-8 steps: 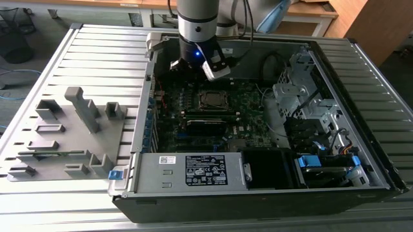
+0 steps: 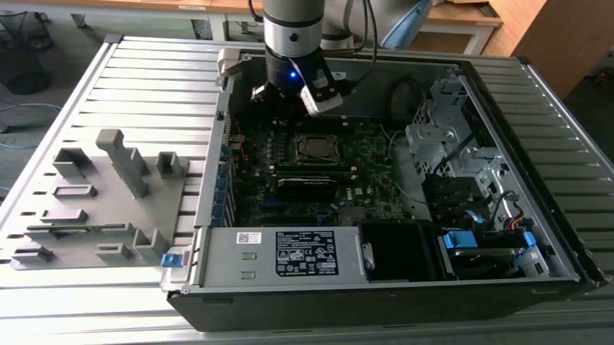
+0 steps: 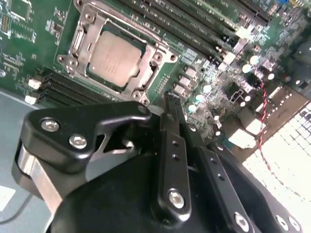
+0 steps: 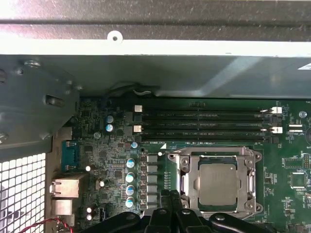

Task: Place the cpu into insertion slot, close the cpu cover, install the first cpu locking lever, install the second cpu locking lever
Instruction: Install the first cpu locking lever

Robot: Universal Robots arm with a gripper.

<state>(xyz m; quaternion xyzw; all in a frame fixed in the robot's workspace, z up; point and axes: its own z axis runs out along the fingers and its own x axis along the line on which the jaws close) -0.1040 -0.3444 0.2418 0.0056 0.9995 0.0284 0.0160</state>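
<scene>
The small, flat, dull silver-tan square cpu (image 2: pixel 315 147) is seen near the exterior view's centre, framed by the thin silver-grey metal cpu cover (image 3: pixel 80 41). The black gripper (image 3: pixel 168 99) is held just beside it, clenched on nothing.

Silver-grey arm (image 2: pixel 287 29), black gripper (image 3: pixel 171 104), silver screws (image 3: pixel 176 198), blue light (image 2: pixel 292 74).

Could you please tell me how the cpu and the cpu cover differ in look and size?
The cpu is a solid, dull silver-tan square; the cpu cover is a brighter silver frame with a square window. The cpu cover is the larger, and the cpu shows through its window in both wrist views. Both are square, metallic and lie flat on the motherboard.
</scene>
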